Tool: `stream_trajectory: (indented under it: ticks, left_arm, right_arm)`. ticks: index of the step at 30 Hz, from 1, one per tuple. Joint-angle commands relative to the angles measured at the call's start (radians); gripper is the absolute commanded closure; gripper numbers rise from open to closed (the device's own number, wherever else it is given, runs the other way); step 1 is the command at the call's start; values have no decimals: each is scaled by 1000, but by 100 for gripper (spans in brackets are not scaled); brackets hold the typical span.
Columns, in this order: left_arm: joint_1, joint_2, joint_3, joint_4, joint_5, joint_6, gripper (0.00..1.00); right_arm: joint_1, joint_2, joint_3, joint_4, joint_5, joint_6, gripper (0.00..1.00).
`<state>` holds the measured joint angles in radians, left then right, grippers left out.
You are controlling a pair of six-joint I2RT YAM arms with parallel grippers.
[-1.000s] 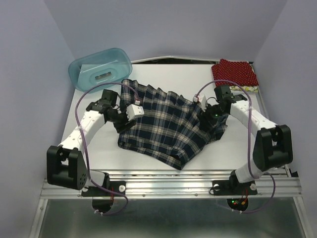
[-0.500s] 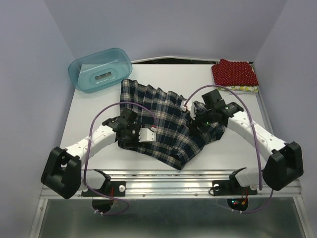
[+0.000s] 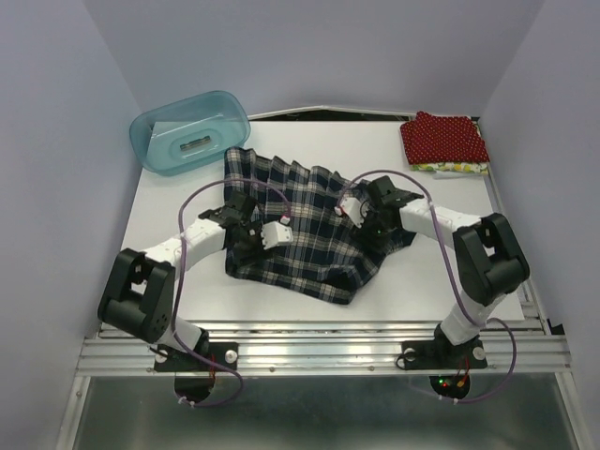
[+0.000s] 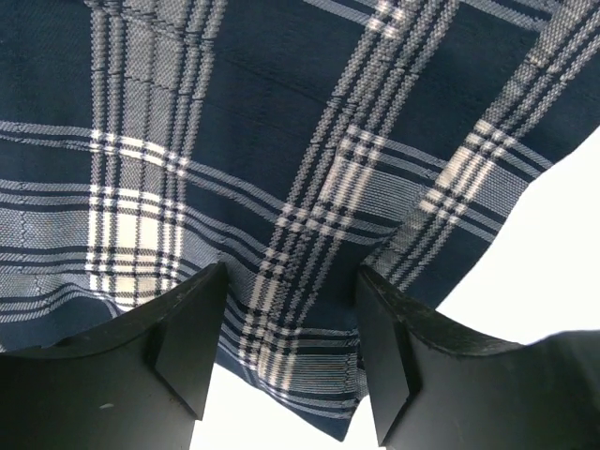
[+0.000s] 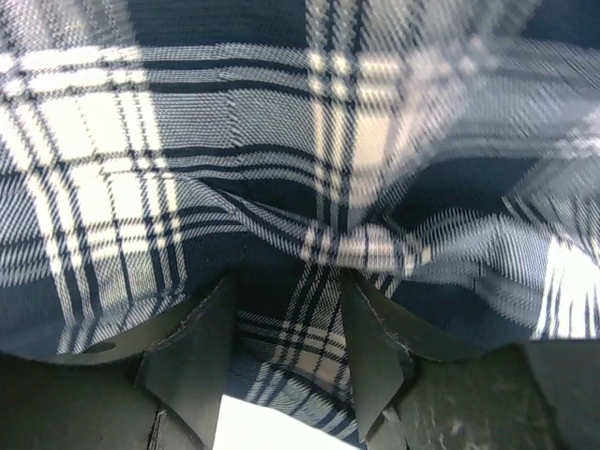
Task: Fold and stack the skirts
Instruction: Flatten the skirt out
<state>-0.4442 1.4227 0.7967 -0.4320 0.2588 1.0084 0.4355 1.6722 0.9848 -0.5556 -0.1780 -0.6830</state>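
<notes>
The plaid skirt point(image 3: 300, 220) lies spread and rumpled in the middle of the table. My left gripper point(image 3: 251, 240) is low over its left edge; in the left wrist view the gripper point(image 4: 289, 281) stands open, with a flat corner of the plaid skirt point(image 4: 309, 187) between the fingers point(image 4: 187, 347). My right gripper point(image 3: 368, 225) is low over the right side, open point(image 5: 286, 286) astride a bunched fold of the plaid skirt point(image 5: 319, 234). The red dotted skirt point(image 3: 444, 138) lies folded at the back right on a yellowish patterned skirt point(image 3: 455, 169).
A translucent teal tub point(image 3: 190, 131) stands at the back left, just behind the plaid skirt's far corner. Purple walls close in both sides and the back. The metal rail point(image 3: 319, 352) with the arm bases runs along the near edge.
Both grippers have come down and inward onto the plaid skirt. Its right side has been drawn toward the middle, so the cloth is narrower. The right jaws have narrowed a little.
</notes>
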Motion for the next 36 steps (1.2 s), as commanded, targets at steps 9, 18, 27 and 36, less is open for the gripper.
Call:
stream_trajectory:
  ticks: [9, 18, 27, 36]
  left_arm:
    - [111, 16, 315, -88, 135, -177, 28]
    - [108, -22, 265, -157, 85, -22, 27]
    - [90, -41, 151, -73, 42, -2, 26]
    - [90, -56, 73, 32, 43, 13, 25]
  right_arm:
    - [-66, -40, 342, -48, -41, -47, 43]
    - [23, -246, 253, -187, -222, 49, 27]
    - [101, -249, 68, -40, -144, 85, 23]
    - [121, -243, -26, 120, -67, 157, 24]
